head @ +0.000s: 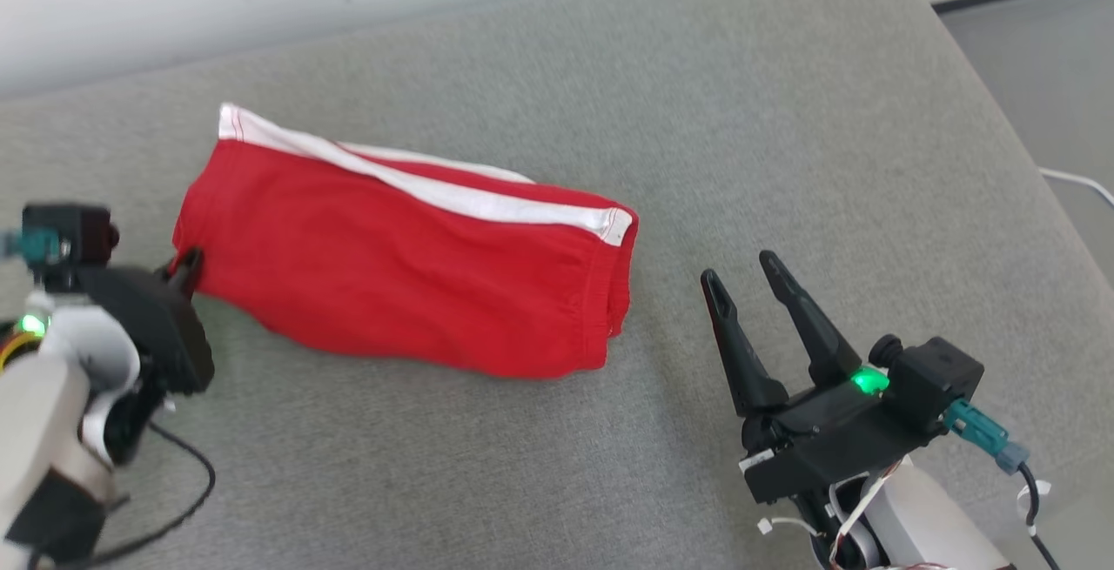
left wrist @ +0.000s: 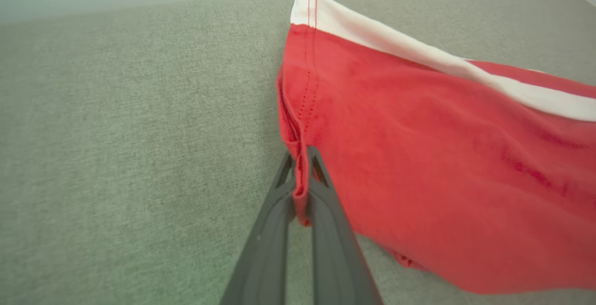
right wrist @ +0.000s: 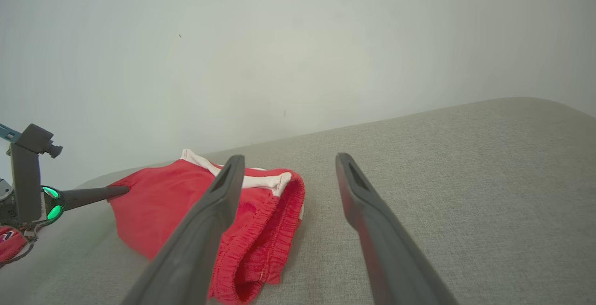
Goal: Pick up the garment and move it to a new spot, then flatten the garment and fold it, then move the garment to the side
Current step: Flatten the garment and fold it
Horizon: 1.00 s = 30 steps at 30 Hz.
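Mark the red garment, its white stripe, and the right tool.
Folded red cloth garment [head: 392,283]: head view, centre of red panel.
White fabric stripe [head: 487,204]: head view, mid-length.
Right tool [head: 738,267]: head view, between fingertips.

The head view looks steeply down on the cushion [head: 783,117], with the garment [head: 392,274] at centre left. The left wrist view sits close against the garment's edge. The right wrist view faces low toward the wall [right wrist: 279,39], with the garment at lower left.

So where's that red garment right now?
Head view: the red garment lies left of centre on the grey cushion, its left end pinched by the left pincer, right pincer open nearby.
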Motion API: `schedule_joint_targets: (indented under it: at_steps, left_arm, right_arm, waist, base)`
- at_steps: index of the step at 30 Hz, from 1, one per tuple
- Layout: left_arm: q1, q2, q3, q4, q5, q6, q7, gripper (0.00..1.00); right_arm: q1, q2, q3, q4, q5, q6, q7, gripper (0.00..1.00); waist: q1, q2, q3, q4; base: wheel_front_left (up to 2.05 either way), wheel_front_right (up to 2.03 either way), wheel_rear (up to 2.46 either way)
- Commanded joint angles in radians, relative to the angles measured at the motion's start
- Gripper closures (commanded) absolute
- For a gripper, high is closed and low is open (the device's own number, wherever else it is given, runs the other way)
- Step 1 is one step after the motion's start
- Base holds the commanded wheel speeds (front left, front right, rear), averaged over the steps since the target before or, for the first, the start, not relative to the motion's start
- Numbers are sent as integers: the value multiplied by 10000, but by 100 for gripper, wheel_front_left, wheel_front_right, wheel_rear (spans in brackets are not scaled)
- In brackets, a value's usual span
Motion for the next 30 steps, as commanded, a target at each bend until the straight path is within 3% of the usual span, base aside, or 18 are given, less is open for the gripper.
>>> schedule_joint_targets:
  at_steps: [1,7,11,24,26,27,30]
  left_arm:
    - [565,5,165,-128,-115,175,-448,100]
    - [1964,-79,305,-830,-368,447,-1213,100]
    - [3358,-215,475,-2111,-606,990,-1694,100]
    - [5251,-691,630,-3738,-879,1964,-2566,100]
    - [5298,-760,684,-3812,-761,2019,-2944,14]
    - [5334,-817,751,-3830,-764,2041,-3150,0]
    - [5457,-949,1037,-3817,-876,2060,-3769,0]
  right_arm:
    - [213,18,16,60,35,-28,-51,0]
    - [603,34,-160,163,84,-26,-51,0]
    - [1056,50,-522,182,117,-28,-51,0]
    - [1869,190,-1162,182,-50,-26,-49,0]
    - [1883,154,-1158,185,-116,-28,-49,0]
    - [1888,159,-1158,181,-134,-28,-49,0]
    - [1842,175,-1262,126,-227,-28,-51,0]
  waist:
    - [0,0,-580,337]
    - [0,0,-1139,622]
    - [0,0,-1351,945]
    - [0,0,-1327,1428]
    - [0,0,-1342,1460]
    - [0,0,-1350,1469]
    - [0,0,-1403,1499]
  base:
    - [0,0,0]
    - [0,0,0]
    - [0,0,0]
    - [0,0,0]
    - [0,0,0]
    - [0,0,0]
    - [0,0,0]
